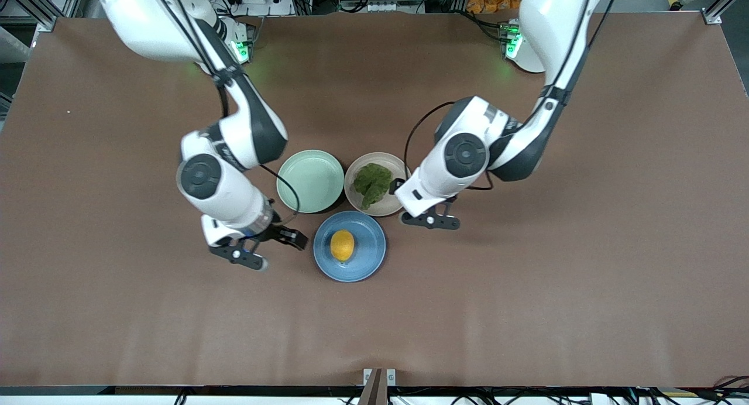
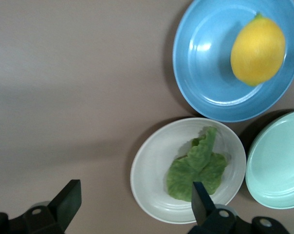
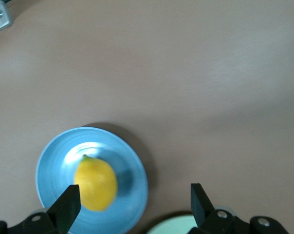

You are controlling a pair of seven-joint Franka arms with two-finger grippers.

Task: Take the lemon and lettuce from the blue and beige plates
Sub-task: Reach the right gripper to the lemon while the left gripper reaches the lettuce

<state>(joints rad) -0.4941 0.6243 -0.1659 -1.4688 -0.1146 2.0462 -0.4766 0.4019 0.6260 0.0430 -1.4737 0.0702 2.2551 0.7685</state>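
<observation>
The lemon point(image 1: 342, 245) lies on the blue plate point(image 1: 374, 260), the plate nearest the front camera. The lettuce point(image 1: 373, 182) lies on the beige plate point(image 1: 391, 202). My right gripper point(image 1: 268, 248) is open and empty, over the table beside the blue plate toward the right arm's end. Its wrist view shows the lemon point(image 3: 95, 184) on the blue plate point(image 3: 54, 165) by one finger. My left gripper point(image 1: 431, 220) is open and empty, over the table beside the beige plate toward the left arm's end. Its wrist view shows the lettuce point(image 2: 198, 165), beige plate point(image 2: 152, 175), lemon point(image 2: 258, 49) and blue plate point(image 2: 205, 58).
An empty mint-green plate point(image 1: 310, 181) sits beside the beige plate, toward the right arm's end; it also shows in the left wrist view point(image 2: 278, 165). The three plates nearly touch. A small metal bracket point(image 1: 379, 376) is at the table's front edge. Brown tabletop surrounds the plates.
</observation>
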